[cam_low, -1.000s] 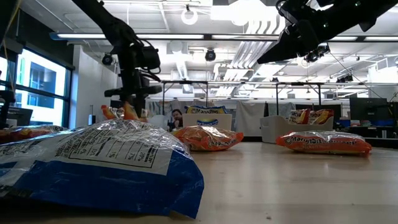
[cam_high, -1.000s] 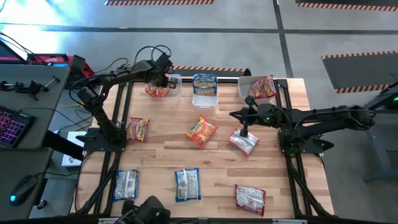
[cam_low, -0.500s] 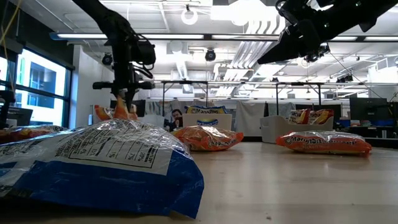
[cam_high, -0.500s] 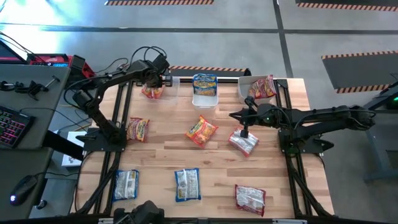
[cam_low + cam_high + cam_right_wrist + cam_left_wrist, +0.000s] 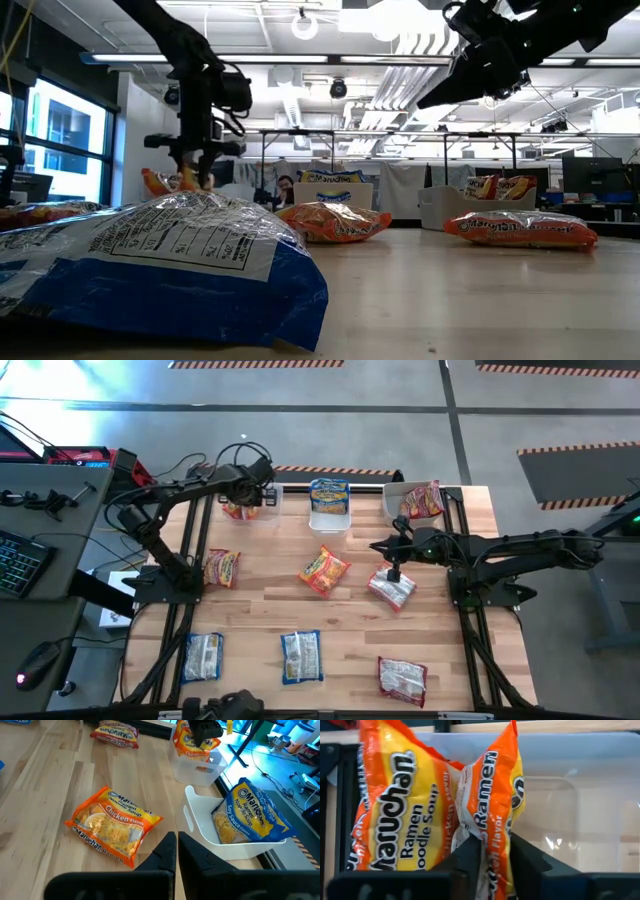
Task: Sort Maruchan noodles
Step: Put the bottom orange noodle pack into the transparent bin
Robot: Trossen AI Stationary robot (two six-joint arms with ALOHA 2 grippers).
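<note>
My left gripper [image 5: 243,497] [image 5: 192,165] is opening on an orange-red Maruchan packet [image 5: 400,815] at the left clear bin [image 5: 270,498] on the far edge. My right gripper [image 5: 393,572] [image 5: 176,845] is shut and empty, hovering above a pink-and-white packet [image 5: 392,590] that lies flat on the table. The middle bin [image 5: 330,520] holds a blue packet [image 5: 330,491]. A red-and-white packet [image 5: 421,500] leans in the right bin [image 5: 392,500]. Two orange packets [image 5: 222,568] [image 5: 325,570], two blue ones [image 5: 203,657] [image 5: 300,657] and two pink ones [image 5: 402,680] lie flat on the wood. My left gripper has the orange packet at a crumpled fold near its middle [image 5: 487,827], between the two fingers [image 5: 470,857]. The fingers come from above, pointing down. The packet hangs bunched below them [image 5: 165,182] over the bin; whether it touches the bin's floor I cannot tell.
The three bins stand in a row along the far edge. A blue-and-white packet [image 5: 150,260] lies close in front of the low camera and hides the near-left table. Bare wood shows between the packets in the middle [image 5: 350,630].
My left gripper has carried the orange packet a short way toward the table's left edge, and is now opening. My right arm has kept still.
</note>
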